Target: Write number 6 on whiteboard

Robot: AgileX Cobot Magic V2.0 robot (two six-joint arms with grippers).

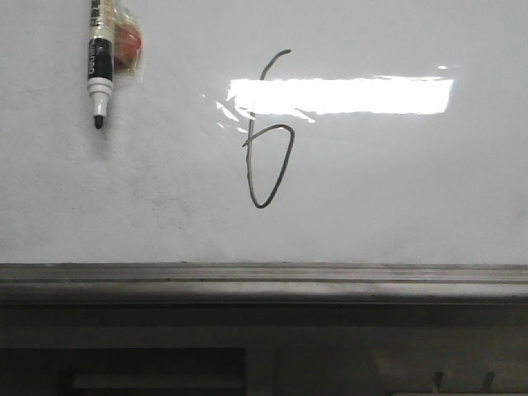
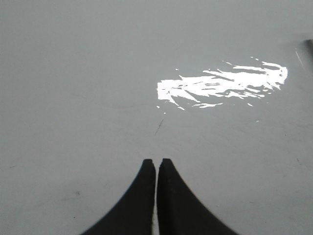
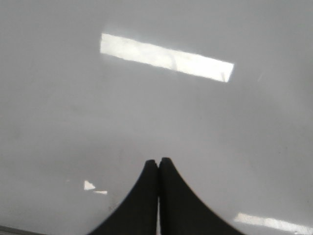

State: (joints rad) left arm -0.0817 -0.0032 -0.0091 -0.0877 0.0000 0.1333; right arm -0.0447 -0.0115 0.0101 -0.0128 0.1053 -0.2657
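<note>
The number 6 [image 1: 270, 157] is drawn in a thin dark line on the whiteboard [image 1: 396, 181], a tall narrow loop with a curved tail on top. A black-and-white marker [image 1: 100, 62] lies on the board at the far left, uncapped, tip toward the front. No gripper shows in the front view. My left gripper [image 2: 156, 161] is shut and empty over bare board. My right gripper [image 3: 158, 160] is shut and empty over bare board. Neither wrist view shows the number or the marker.
A reddish round thing in clear wrapping [image 1: 128, 45] lies against the marker. The grey metal rail [image 1: 264, 280] runs along the board's front edge. Bright light reflections [image 1: 342, 95] cross the board beside the number's stem. A short dark mark [image 2: 159, 127] lies ahead of the left fingertips.
</note>
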